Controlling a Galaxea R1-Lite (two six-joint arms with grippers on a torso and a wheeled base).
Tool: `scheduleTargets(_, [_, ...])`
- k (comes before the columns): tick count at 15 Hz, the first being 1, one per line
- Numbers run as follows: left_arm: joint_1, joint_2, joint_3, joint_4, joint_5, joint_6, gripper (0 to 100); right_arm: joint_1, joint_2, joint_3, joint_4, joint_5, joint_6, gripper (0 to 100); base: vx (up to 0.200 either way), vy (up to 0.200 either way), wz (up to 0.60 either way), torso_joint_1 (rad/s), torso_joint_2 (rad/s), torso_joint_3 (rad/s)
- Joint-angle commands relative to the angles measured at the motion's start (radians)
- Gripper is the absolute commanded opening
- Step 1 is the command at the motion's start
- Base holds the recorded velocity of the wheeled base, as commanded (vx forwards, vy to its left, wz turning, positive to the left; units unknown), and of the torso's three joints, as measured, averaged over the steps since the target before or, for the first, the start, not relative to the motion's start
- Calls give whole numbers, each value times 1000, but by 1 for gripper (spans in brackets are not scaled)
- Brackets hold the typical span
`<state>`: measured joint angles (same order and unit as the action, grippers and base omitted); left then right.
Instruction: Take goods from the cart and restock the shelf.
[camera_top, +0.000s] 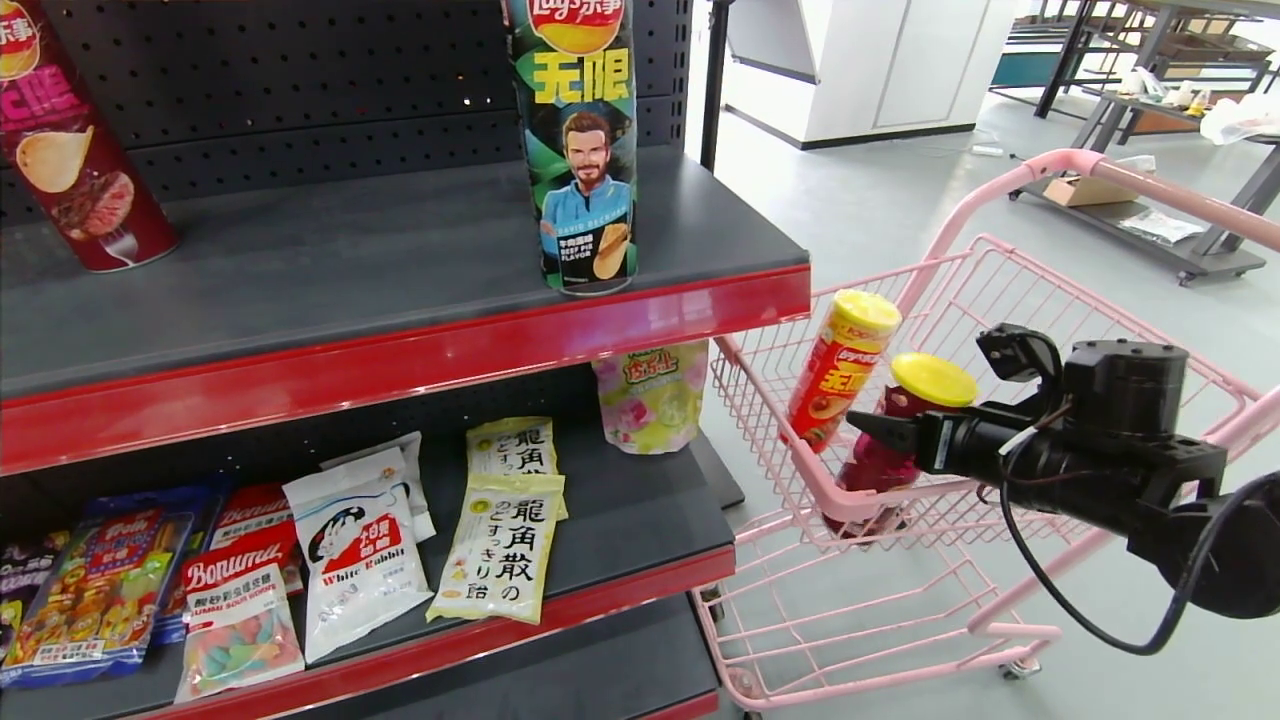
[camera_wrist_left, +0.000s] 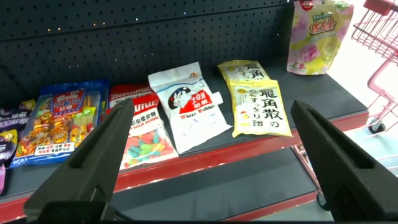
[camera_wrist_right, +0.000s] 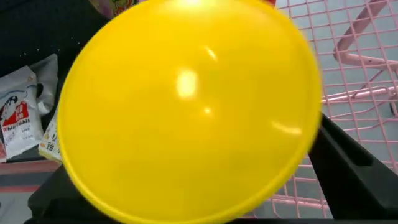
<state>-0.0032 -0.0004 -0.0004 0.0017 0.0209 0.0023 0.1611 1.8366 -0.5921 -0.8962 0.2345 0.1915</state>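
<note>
The shelf (camera_top: 400, 260) holds two cans (camera_top: 585, 150); two wait in the cart (camera_top: 1000, 280), right gripper (camera_top: 888, 430) closing on the dark can (camera_top: 885, 465), left gripper (camera_wrist_left: 212, 106) apart.

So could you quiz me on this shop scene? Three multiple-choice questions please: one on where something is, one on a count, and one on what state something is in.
1. Where does the green can stand?
A. On the top shelf
B. In the pink cart
C. On the floor

2. How many yellow-lidded cans are in the pink cart?
A. One
B. Two
C. Four

3. How is the left gripper?
A. Open, holding nothing
B. Shut on a can
C. Shut on a bag

Answers:
1 A: it stands upright on the top shelf, near the front edge.
2 B: there is a red-and-yellow can and a dark red can.
3 A: its fingers stand wide apart with nothing between them.
</note>
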Motion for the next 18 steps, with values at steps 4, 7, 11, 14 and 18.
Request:
scheduleTargets(4, [0,0,-1,0,1,1,100,14,50,-28,-1,0,3,0,0,0,0,0,0,0])
scheduleTargets(7, [0,0,0,0,1,-1,100,14,50,-20,-1,0,3,0,0,0,0,0,0,0])
scheduleTargets(11, [0,0,0,0,1,-1,100,37,-100,3,0,-4,-6,0,0,0,0,0,0,0])
scheduleTargets(14, [0,0,0,0,1,1,100,52,-277,-20,56,-6,-30,0,0,0,0,0,0,0])
scheduleTargets(18, [0,0,-1,0,-1,1,100,54,-490,-206,353,-6,-49,0,0,0,0,0,0,0])
